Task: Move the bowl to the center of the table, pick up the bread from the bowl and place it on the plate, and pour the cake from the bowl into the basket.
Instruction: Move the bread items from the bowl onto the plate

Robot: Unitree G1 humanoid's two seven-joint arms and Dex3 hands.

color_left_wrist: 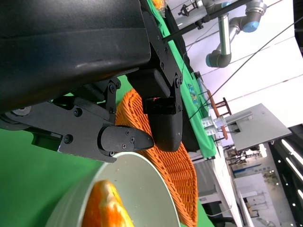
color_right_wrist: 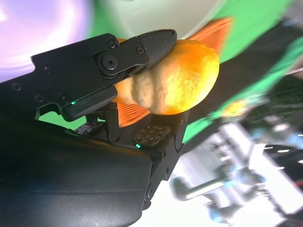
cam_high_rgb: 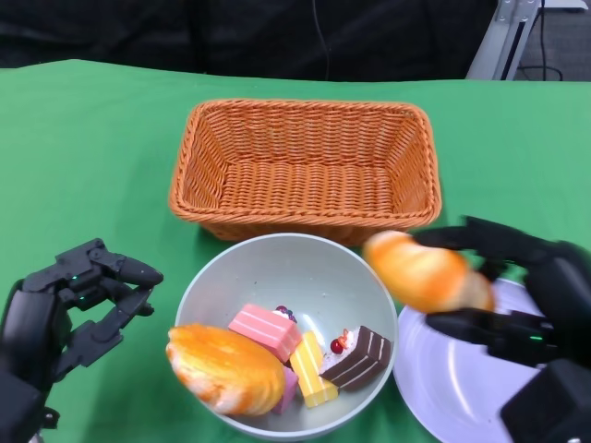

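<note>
Head view: right hand [cam_high_rgb: 517, 295] clamps one bread [cam_high_rgb: 427, 271] above plate [cam_high_rgb: 462, 388], ready to set down; left hand [cam_high_rgb: 78, 300], fingers closed, waits left of bowl [cam_high_rgb: 305, 268].

Plate [cam_high_rgb: 462, 378] cut off, bread [cam_high_rgb: 427, 272] blurred

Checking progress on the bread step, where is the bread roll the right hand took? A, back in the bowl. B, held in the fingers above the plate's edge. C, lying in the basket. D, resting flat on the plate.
B: the right hand holds the bread roll in the air over the rim of the plate.
</note>
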